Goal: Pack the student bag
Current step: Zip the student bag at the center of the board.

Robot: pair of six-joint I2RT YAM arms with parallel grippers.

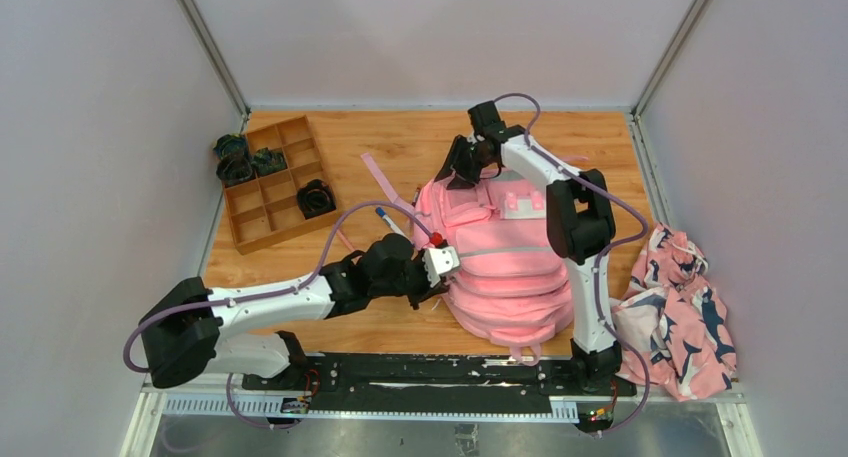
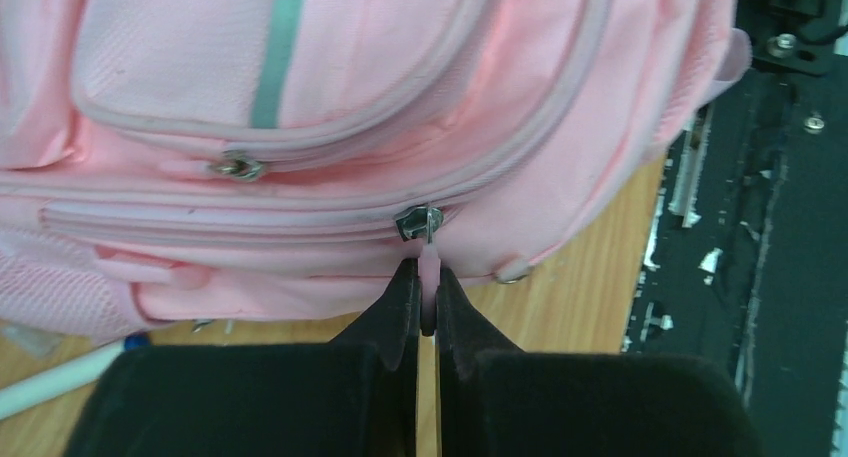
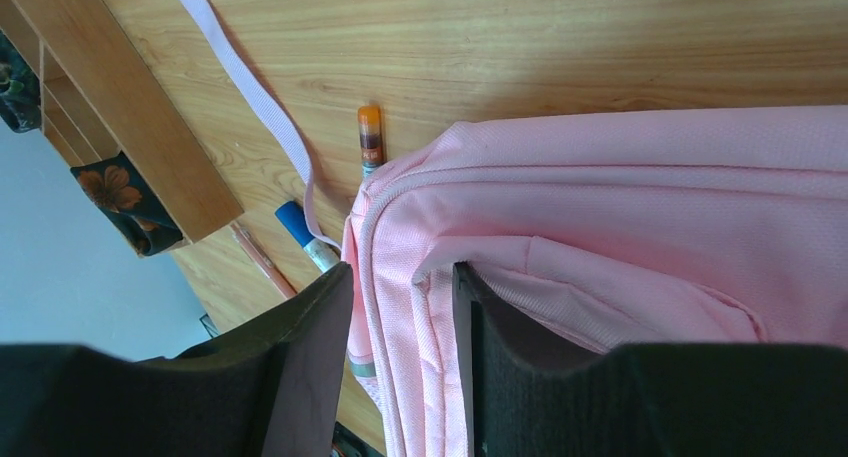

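Table of light wood (image 1: 400,137) carries the large pink fabric backpack (image 1: 510,262) at centre, lying front pockets up, just ahead of the arm bases. Left gripper (image 1: 442,267) sits at the backpack's left side. Right gripper (image 1: 463,172) is at its far left corner. Brown wooden compartment tray (image 1: 270,182) lies far left, well apart from the backpack. Pink-white-navy patterned cloth bundle (image 1: 680,312) is at the right edge. Thin white pen with blue tip (image 1: 385,217) lies just left of the backpack.

Left wrist view: left gripper (image 2: 428,295) has its black fingers (image 2: 400,307) pressed together on the small pink zipper pull tab (image 2: 429,262). The tab hangs from a metal slider (image 2: 417,222) on the backpack's (image 2: 400,67) side zip. Second metal slider (image 2: 237,165) sits higher and to the left.

Right wrist view: right gripper (image 3: 400,287) has its fingers (image 3: 320,317) part-way apart, clamped on a thick fold at the backpack's (image 3: 650,207) edge. Orange-capped stick (image 3: 370,137) touches that edge. Blue-capped white marker (image 3: 303,229) and a pink strap (image 3: 245,82) lie beside it. The tray (image 3: 130,147) is to the left.
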